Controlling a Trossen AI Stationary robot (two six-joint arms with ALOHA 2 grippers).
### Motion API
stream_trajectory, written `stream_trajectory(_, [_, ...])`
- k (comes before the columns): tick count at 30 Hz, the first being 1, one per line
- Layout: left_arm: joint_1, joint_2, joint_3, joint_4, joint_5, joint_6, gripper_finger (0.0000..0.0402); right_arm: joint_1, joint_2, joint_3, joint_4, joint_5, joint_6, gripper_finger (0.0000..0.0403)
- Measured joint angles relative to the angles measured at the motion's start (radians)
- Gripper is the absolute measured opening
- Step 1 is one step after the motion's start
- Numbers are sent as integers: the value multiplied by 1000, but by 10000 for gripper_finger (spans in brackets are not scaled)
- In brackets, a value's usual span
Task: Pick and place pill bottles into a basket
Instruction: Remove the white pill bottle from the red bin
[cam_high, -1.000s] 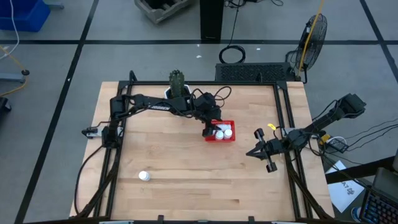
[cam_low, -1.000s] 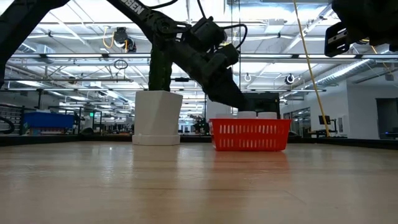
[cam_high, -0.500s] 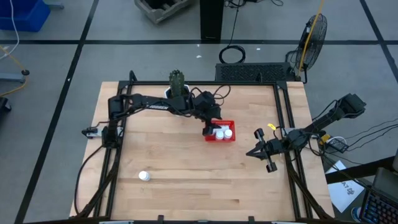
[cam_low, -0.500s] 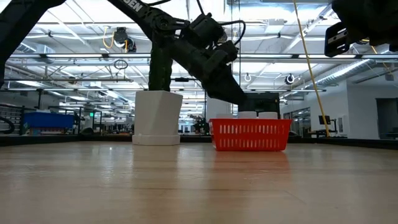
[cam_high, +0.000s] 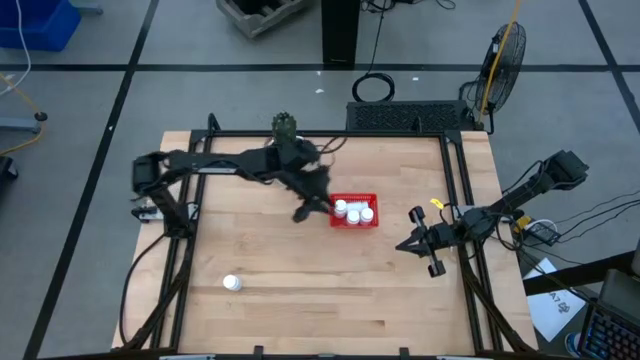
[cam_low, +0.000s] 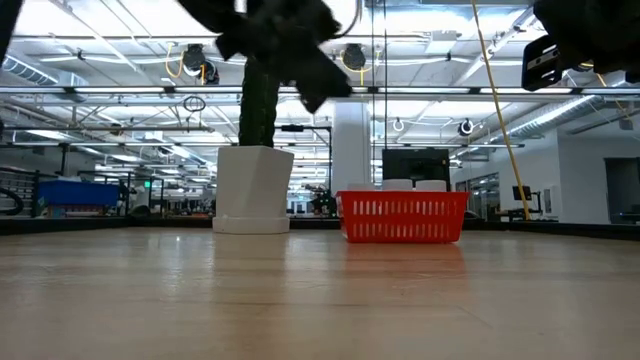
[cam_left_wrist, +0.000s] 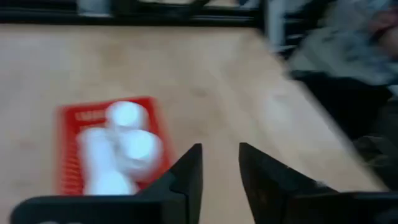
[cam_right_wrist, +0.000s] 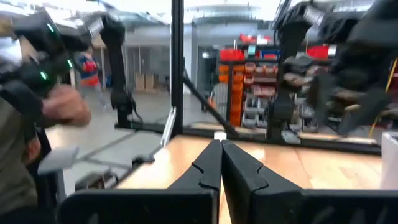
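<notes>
With its jaws narrow and empty beside the basket (cam_high: 355, 212), the left gripper (cam_high: 302, 213) will move away from the cactus pot (cam_low: 252, 189) when reaching for the last bottle (cam_high: 231, 283).

The middle and near part of the surface (cam_high: 330, 290) is left bare, apart from one pill bottle (cam_high: 231, 283) lying alone near the left front. At the far edge, passage is narrowed by the cactus pot (cam_low: 254, 189) and the basket (cam_high: 355, 212) standing near each other. The space just left of the basket is taken by the left gripper (cam_high: 303, 213). The right edge is occupied by the right gripper (cam_high: 419, 241).
</notes>
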Motion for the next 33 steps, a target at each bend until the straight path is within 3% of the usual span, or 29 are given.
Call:
stream_trajectory(2, [-5,-71,-103,100,11,-21,94,0,-1,0,33,-2,30,4])
stream_trajectory(5, [-23,-193,-265,240,-58,-67,81,5,-3,0,72,-3,167,4])
stream_trajectory(10, [-35,-388,-512,443,-125,-101,67,-12,-2,0,232,57,77,4])
stream_trajectory(12, [-34,-459,-608,524,-126,-128,63,-24,1,8,247,169,31,4])
stream_trajectory(15, [-35,-542,-723,639,-136,-152,61,-48,7,33,180,474,-25,4])
stream_trajectory(18, [-35,-601,-808,725,-181,-168,62,-80,11,49,80,568,13,4])
stream_trajectory(20, [-34,-636,-849,772,-211,-179,62,-110,12,68,41,546,54,4])
stream_trajectory(25, [-32,-693,-899,806,-266,-187,62,-208,21,157,-135,336,57,4])
stream_trajectory(29, [-33,-703,-901,797,-273,-194,62,-314,25,336,-558,274,68,22])
stream_trajectory(33, [-33,-703,-901,790,-273,-210,63,-436,62,539,-972,180,80,83])
